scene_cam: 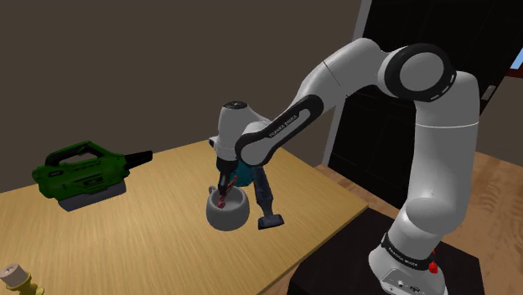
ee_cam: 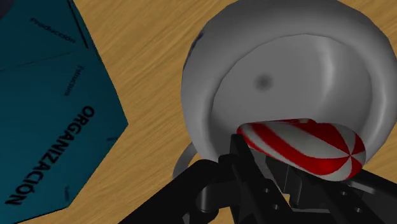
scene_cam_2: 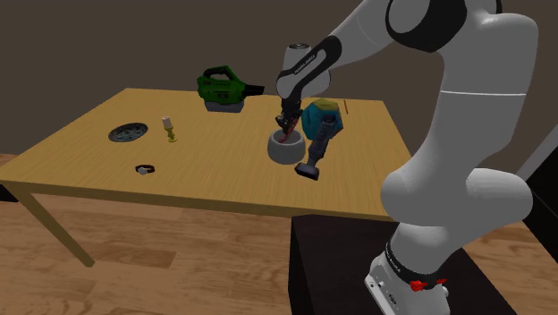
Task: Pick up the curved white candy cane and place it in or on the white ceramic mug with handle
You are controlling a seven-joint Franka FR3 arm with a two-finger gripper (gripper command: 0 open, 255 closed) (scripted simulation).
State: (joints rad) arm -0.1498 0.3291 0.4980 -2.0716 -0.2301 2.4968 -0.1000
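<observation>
A red-and-white striped candy cane (ee_cam: 305, 147) is clasped between my black fingers (ee_cam: 238, 159), its end just inside the rim of a pale grey mug (ee_cam: 203, 83). In the shoulder view my gripper (scene_cam: 220, 191) points down into the mug (scene_cam: 226, 216), which stands upright on the wooden table, and the candy cane (scene_cam: 220, 200) reaches into its opening. The second exterior view shows the same from across: gripper (scene_cam_2: 285, 125), candy cane (scene_cam_2: 283, 137), mug (scene_cam_2: 286, 150). The cane's lower part is hidden by the mug's wall.
A teal box (ee_cam: 44, 95) stands right beside the mug, with a dark drill-like tool (scene_cam: 266, 205) leaning against it. A green blower (scene_cam: 80, 174) lies at the table's far end. A small candlestick (scene_cam_2: 169, 130), a dark disc (scene_cam_2: 128, 133) and a small object (scene_cam_2: 145, 168) lie further off.
</observation>
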